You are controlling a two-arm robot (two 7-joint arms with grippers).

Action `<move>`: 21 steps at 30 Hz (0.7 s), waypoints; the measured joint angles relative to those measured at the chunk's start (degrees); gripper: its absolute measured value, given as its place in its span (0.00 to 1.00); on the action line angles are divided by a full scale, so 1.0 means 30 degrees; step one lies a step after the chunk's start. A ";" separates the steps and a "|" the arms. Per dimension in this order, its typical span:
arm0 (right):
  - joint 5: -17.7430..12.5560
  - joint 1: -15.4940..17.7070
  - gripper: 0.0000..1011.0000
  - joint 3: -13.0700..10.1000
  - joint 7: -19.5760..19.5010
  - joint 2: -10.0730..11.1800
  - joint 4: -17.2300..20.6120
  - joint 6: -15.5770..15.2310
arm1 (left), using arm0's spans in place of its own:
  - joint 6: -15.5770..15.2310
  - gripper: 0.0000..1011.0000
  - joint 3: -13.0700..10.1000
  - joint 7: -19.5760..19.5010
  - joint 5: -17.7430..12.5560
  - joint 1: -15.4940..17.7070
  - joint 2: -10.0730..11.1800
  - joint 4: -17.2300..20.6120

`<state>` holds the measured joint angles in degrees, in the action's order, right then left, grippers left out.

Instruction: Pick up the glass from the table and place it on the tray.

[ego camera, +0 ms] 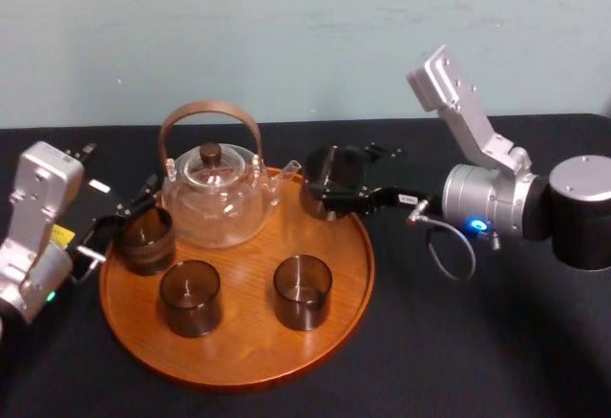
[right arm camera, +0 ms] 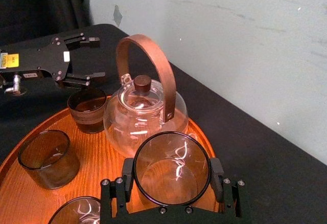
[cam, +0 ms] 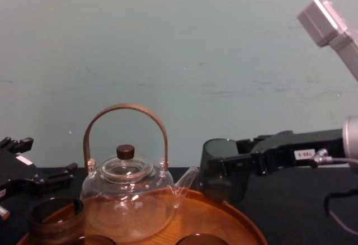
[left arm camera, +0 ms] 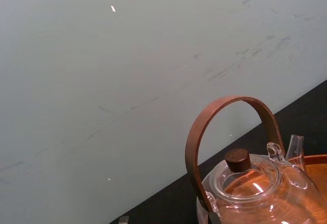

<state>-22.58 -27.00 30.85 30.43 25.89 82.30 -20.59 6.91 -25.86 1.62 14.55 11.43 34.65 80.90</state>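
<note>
Right fingers [right arm camera: 217, 175]: gripping glass [right arm camera: 171, 168] above tray [ego camera: 248, 346] rim, near teapot spout [ego camera: 286, 172].
Left fingers [right arm camera: 82, 39]: spread, parked at tray's left.
My next: lower level, clear of spout.

Smoky glass [ego camera: 317, 198] upright, seemingly above tray [ego camera: 239, 349] rim.

Four glasses [ego camera: 190, 297], one teapot [ego camera: 212, 194], one tray [ego camera: 351, 263]

The head camera looks down on the whole tray [ego camera: 239, 361] from above; the chest camera sits low, facing the wall [cam: 179, 43] across the tray's rim; the left wrist camera tilts upward, close by the teapot [left arm camera: 255, 188]; the right wrist camera peers closely over the right gripper [right arm camera: 172, 178] and the glass [right arm camera: 171, 165] in it; all four share the teapot.
</note>
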 joint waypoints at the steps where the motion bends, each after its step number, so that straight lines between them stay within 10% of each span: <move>1: 0.0000 0.0000 0.89 0.0000 0.0000 0.0000 0.0000 0.0000 | 0.0000 0.99 -0.0001 0.0000 0.0000 0.0000 0.0000 0.0000; 21: 0.0730 0.0031 0.89 0.0879 -0.0429 -0.0674 -0.1471 0.1052 | 0.0000 0.99 -0.0001 0.0000 0.0001 0.0000 0.0000 0.0000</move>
<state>-20.39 -26.91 33.49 29.14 23.87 77.88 -17.43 6.91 -25.86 1.62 14.55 11.43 34.65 80.90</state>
